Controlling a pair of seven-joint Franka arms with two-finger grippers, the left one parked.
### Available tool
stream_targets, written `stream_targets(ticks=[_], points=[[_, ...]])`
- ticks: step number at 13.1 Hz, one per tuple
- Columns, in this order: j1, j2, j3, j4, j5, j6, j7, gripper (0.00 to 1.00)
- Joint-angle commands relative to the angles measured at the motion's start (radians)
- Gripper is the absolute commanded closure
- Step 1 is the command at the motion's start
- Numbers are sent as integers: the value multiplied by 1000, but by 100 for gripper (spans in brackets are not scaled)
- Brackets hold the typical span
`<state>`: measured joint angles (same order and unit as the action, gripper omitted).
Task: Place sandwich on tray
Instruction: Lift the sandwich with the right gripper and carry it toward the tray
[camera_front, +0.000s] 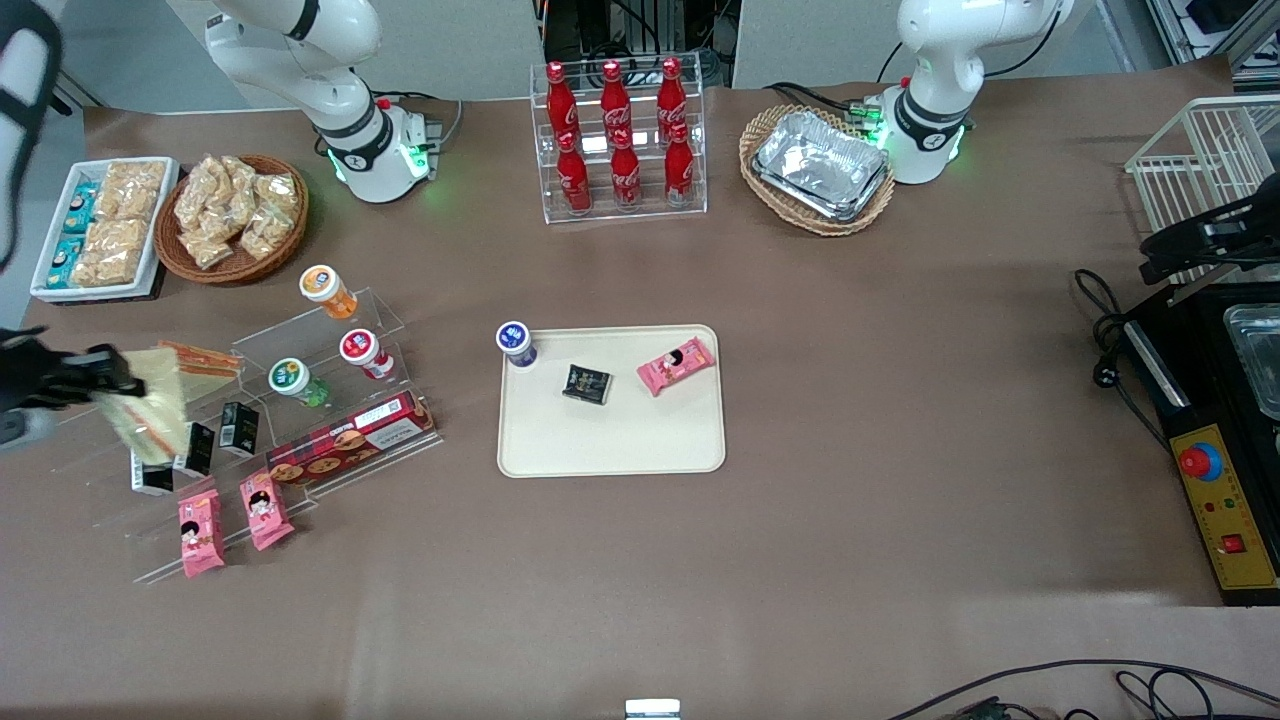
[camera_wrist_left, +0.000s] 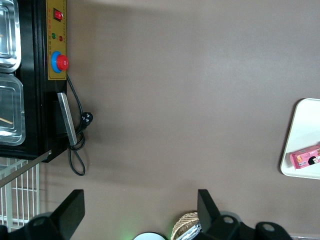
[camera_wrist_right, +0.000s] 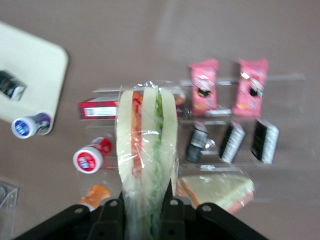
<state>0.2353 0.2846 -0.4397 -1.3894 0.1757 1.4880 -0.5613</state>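
One sandwich (camera_front: 150, 405) hangs clamped in my gripper (camera_front: 100, 385) at the front frame's left edge, above the clear rack; I see the tray (camera_front: 612, 440) mid-frame, well apart.

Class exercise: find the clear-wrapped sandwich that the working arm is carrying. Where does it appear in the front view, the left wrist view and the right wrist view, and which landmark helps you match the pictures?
Front view: the sandwich hangs in the gripper over the clear display steps, at the working arm's end.
Left wrist view: not in it.
Right wrist view: the sandwich stands clamped in the gripper, cut side showing.
Shared landmark: the tray.
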Motion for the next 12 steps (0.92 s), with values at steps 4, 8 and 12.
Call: stream_targets(ticks=[4,8,12], points=[[396,-18,-8,7,-45,10,-89,74],[605,53,-8,6,-82,130,-123,74],[683,194,10,0,-73,322,-256,74]])
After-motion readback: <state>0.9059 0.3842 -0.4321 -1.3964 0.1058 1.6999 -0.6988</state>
